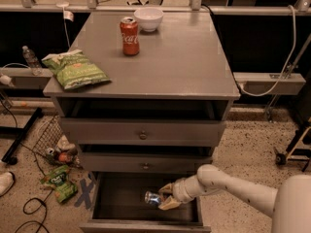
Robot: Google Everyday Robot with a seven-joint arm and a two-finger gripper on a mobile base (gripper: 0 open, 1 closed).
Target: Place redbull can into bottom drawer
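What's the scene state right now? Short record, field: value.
gripper: reaching into the bottom drawer from the right, shut on the redbull can
redbull can: lying sideways in the gripper, inside the drawer; whether it touches the drawer floor cannot be told
bottom drawer: pulled open
cabinet top: holds Coca-Cola can, white bowl, green chip bag
task status: can in the drawer space, not yet released
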